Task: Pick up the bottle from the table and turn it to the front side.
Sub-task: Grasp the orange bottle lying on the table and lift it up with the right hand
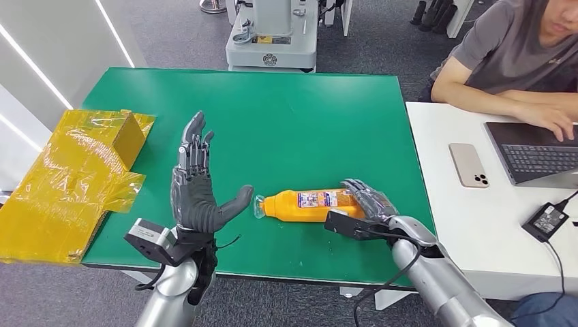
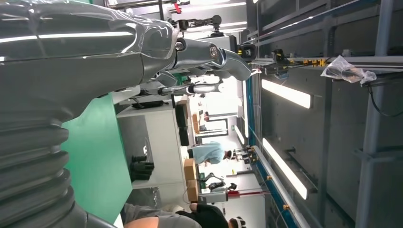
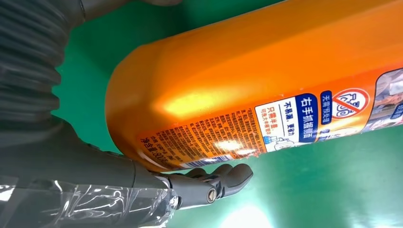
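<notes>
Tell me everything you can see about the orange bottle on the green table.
The orange bottle looks like glossy plastic and lies on its side on the green table near the front edge, its clear cap end pointing toward the left hand. Its label with small print and a barcode faces up and sideways. The right hand is open at its base end.

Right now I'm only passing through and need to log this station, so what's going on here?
The robot's right hand is open at the base end of an orange plastic bottle, which lies on its side on the green table, cap toward the left hand. That hand is raised beside it, fingers spread, holding nothing. A person types on a laptop at the white desk.
</notes>
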Controlling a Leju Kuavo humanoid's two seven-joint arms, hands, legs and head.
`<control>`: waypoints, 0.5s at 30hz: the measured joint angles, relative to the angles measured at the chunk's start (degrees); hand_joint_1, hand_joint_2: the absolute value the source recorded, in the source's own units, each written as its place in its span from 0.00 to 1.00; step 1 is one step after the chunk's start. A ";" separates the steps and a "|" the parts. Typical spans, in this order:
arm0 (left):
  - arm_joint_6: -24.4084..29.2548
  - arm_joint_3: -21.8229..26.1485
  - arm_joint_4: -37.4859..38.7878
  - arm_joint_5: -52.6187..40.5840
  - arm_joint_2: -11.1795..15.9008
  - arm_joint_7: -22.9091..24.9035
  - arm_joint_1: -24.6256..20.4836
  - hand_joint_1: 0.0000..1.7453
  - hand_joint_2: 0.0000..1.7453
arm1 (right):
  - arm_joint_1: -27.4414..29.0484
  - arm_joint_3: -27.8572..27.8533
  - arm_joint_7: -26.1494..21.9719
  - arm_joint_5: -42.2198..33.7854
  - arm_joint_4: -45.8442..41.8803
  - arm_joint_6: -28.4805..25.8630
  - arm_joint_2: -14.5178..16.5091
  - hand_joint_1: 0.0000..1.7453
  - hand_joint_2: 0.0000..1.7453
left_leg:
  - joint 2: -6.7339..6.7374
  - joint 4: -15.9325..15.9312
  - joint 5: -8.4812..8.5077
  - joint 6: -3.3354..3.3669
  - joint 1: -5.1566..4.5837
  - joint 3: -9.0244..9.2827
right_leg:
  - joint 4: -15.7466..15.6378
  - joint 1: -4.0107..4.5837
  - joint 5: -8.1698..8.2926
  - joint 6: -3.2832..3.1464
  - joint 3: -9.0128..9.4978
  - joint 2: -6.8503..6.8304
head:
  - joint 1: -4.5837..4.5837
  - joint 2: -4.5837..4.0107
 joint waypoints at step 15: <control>-0.04 0.00 0.02 0.01 -0.02 0.02 0.02 0.00 1.00 | -0.37 -0.12 0.03 -0.28 1.26 0.03 0.07 0.00 1.00 | 0.00 0.00 0.00 0.00 0.00 0.02 | -0.01 0.00 0.00 0.00 0.00 0.00 | 0.00 0.00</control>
